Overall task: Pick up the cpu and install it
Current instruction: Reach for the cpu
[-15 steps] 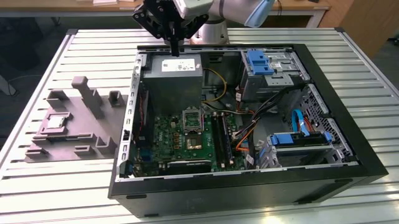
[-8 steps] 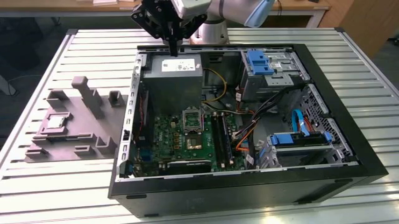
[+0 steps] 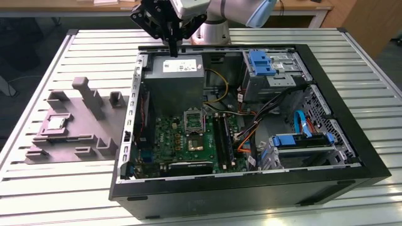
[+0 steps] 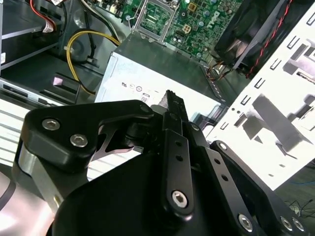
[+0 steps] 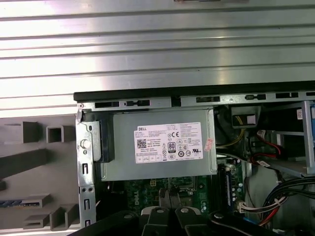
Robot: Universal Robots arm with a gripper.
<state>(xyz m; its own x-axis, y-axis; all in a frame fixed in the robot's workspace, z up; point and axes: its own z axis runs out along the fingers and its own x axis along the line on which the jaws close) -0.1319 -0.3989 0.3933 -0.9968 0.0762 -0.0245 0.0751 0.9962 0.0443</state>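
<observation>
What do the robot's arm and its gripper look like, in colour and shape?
The arm has round silver-grey joints with a pale blue cap. The gripper is matte black, built of flat linked bars joined by silver screws, narrowing to a slim tip.

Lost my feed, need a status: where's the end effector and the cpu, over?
End effector shut, empty, over the grey power supply box. Cpu in the moulded tray, outside the case. Nothing on it.

Bright, even light (glare on table slats (image 5: 147,49))
</observation>
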